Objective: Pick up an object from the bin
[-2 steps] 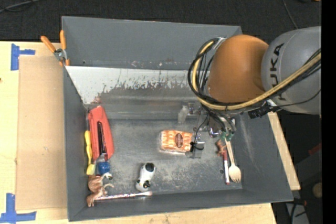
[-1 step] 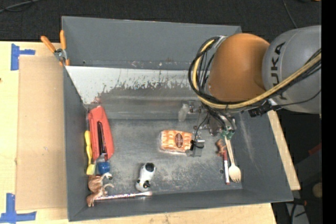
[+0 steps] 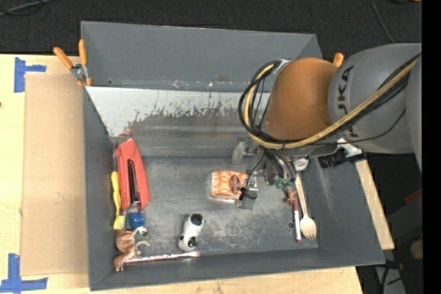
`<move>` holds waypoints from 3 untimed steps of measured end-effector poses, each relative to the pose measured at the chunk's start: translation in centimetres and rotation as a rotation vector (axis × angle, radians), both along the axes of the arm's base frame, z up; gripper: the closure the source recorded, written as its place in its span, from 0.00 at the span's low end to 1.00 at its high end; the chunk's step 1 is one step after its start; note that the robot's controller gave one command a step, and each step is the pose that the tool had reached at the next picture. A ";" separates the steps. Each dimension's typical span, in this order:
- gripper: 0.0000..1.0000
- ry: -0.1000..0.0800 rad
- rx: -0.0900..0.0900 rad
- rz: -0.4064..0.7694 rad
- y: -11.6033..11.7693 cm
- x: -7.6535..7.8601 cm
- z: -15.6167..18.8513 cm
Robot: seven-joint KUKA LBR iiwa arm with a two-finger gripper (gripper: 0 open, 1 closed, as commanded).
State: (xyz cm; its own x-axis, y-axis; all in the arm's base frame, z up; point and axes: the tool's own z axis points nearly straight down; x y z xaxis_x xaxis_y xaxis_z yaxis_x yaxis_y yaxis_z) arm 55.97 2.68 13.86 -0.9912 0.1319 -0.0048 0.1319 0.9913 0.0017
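My gripper [image 3: 246, 195] hangs low over the middle of the bin floor, under the arm's orange cover. Its tip is at the right edge of a small orange and white packet [image 3: 224, 185] that lies flat there. Whether it touches the packet I cannot tell. A pale wooden fork lies to the right of the gripper, along the right wall. A small white and black toy [image 3: 191, 231] sits in front of the packet, toward the near wall.
Along the left wall lie a red flat case [image 3: 131, 175], a yellow piece [image 3: 116, 192] and a blue piece [image 3: 136, 220]. A brown animal figure [image 3: 130, 244] and a thin rod [image 3: 169, 256] lie in the near left corner.
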 end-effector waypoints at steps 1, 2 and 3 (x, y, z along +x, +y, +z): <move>0.00 0.006 0.000 -0.157 -0.5 1.1 -2.6; 0.00 0.007 0.001 -0.214 -2.2 2.4 -4.7; 0.00 0.008 0.001 -0.246 -3.6 -0.3 -6.4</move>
